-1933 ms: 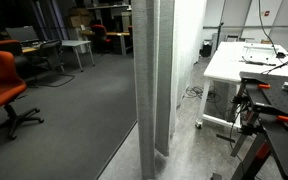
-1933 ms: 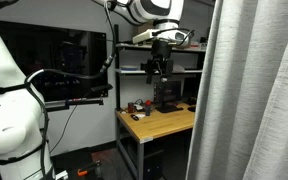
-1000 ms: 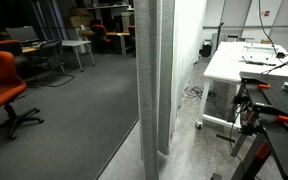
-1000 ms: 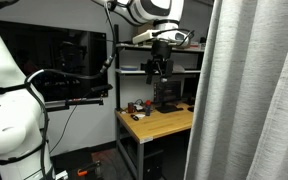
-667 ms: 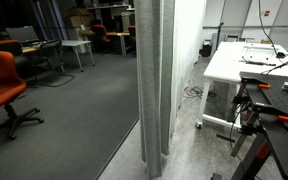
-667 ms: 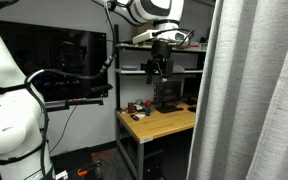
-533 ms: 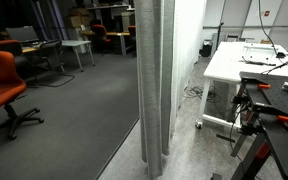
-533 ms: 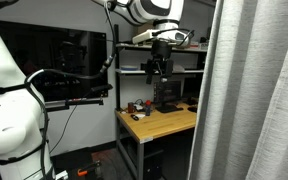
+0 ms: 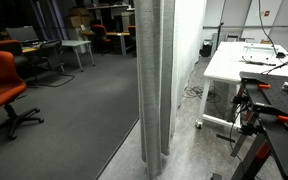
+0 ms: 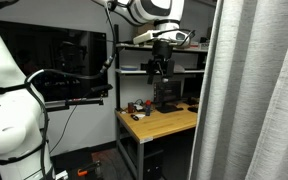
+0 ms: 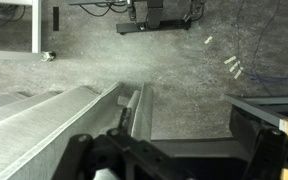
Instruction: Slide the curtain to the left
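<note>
While I look down, curtain (image 11: 44, 125): bunched folds on wrist view's left, edge reaching betw. my fingers; long axis vertical.
Pincer (image 11: 174, 150): spread wide, holding nothing.
Next, prob.: close on fabric.

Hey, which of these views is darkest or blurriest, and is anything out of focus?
In an exterior view the curtain is evenly lit and sharp; in an exterior view the curtain sits near the lens, soft, against a dim room; wrist view: gripper dark, blurred.
</note>
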